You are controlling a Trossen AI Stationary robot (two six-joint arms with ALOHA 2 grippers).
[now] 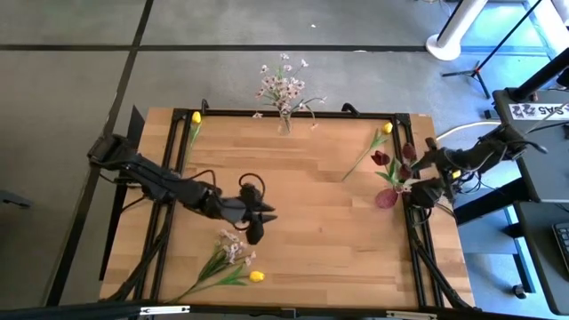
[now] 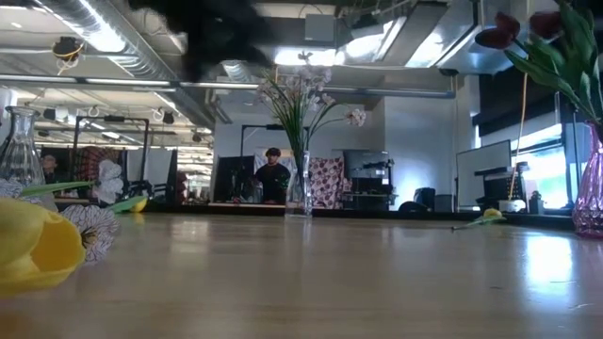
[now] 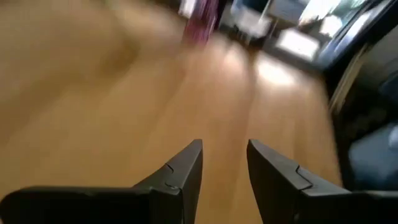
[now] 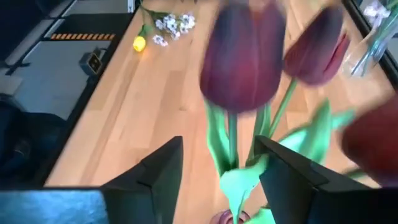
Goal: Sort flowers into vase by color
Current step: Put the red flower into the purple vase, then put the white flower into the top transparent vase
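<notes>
Three maroon tulips (image 1: 391, 164) stand in a pink vase (image 1: 387, 198) near the table's right edge. My right gripper (image 4: 221, 146) is open just above that vase, and the tulip stems (image 4: 231, 140) rise between its fingers with a gap on each side. My left gripper (image 1: 264, 216) hovers open over the bare middle of the table, holding nothing. Pale pink-white sprays (image 1: 283, 87) stand in a clear vase (image 1: 284, 123) at the far edge. Near the near edge lie a spray (image 1: 233, 250) and a yellow tulip (image 1: 256, 276). Other yellow tulips lie at the far left (image 1: 196, 118) and far right (image 1: 384, 131).
A black frame (image 1: 293, 114) borders the wooden table. In the low view a clear glass vase (image 2: 21, 146) stands at the left. A person (image 2: 273, 174) is in the room beyond the table. Bare wood lies between my two grippers.
</notes>
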